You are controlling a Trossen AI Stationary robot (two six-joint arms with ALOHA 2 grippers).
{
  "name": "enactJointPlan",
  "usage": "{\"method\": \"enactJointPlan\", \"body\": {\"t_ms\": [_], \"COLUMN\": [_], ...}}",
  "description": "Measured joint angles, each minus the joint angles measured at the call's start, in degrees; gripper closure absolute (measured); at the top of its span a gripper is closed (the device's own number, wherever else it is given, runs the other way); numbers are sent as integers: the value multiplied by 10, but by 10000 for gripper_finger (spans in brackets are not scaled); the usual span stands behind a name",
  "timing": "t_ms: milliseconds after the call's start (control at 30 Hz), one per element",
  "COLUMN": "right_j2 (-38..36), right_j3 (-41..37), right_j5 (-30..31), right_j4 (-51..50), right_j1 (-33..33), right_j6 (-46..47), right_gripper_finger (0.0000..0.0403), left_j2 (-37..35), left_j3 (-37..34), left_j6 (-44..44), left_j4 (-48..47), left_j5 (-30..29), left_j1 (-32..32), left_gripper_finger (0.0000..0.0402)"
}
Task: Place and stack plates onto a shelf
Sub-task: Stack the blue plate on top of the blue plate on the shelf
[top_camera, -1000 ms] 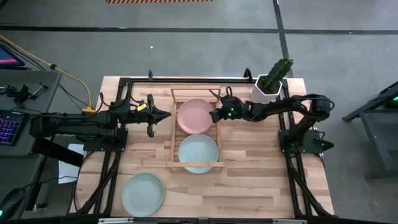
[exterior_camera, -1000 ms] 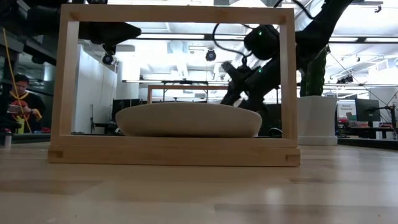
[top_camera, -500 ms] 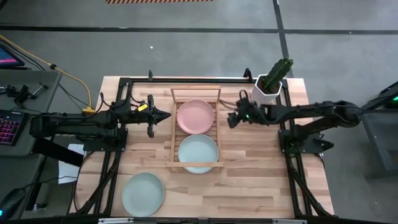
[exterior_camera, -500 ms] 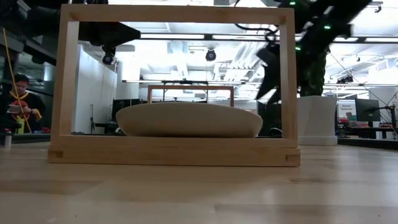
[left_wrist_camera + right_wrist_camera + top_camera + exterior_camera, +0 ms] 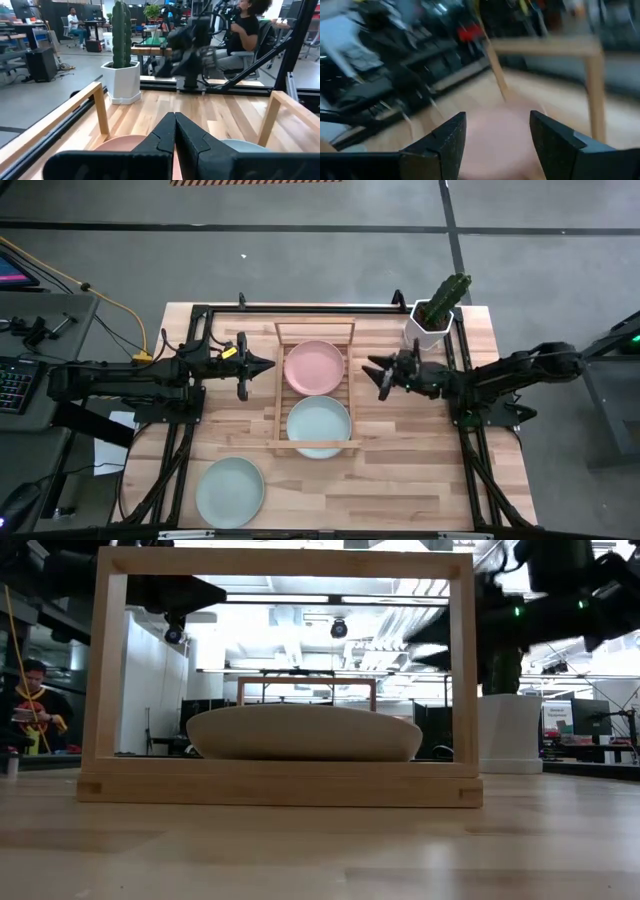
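Observation:
The wooden slatted shelf (image 5: 280, 395) stands mid-table. A pink plate (image 5: 315, 366) lies flat on its far half and a mint plate (image 5: 319, 425) on its near half. A second mint plate (image 5: 230, 491) rests on the table by the near edge. My right gripper (image 5: 379, 372) (image 5: 497, 122) hovers open and empty just right of the shelf, facing the pink plate (image 5: 500, 137). My left gripper (image 5: 270, 364) (image 5: 174, 120) waits shut, left of the shelf. No other plates show.
A white pot with a green cactus (image 5: 432, 320) stands at the far right corner, just behind the right arm. The shelf's raised frame (image 5: 462, 670) borders both plates. Bare wood lies to the right of the shelf and along the near edge (image 5: 400, 490).
My right gripper has drawn back from the pink plate's right rim toward the table's right edge, rising out past the shelf frame. The pink plate stays flat on the shelf's far half. The left arm has kept still.

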Motion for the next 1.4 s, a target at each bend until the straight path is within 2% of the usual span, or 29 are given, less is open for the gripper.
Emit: {"method": "enactJointPlan", "body": {"t_ms": [133, 267, 533, 1100, 1400], "right_j2": [0, 0, 0, 0, 0], "right_j3": [36, 75, 105, 106, 106], "right_j5": [-25, -37, -42, -43, -11], "right_j4": [44, -4, -80, -89, -100], "right_j1": [-1, -1, 3, 3, 3], "right_j6": [-126, -189, -200, -200, -212], "right_gripper_finger": [201, 201, 201, 201, 201], "left_j2": [0, 0, 0, 0, 0], "left_j3": [0, 0, 0, 0, 0], "left_j6": [1, 1, 1, 1, 1], "left_j4": [0, 0, 0, -2, -2], "left_j5": [-1, -1, -1, -1, -1], "left_j1": [0, 0, 0, 0, 0], "left_gripper_finger": [401, 402, 401, 402, 402]}}
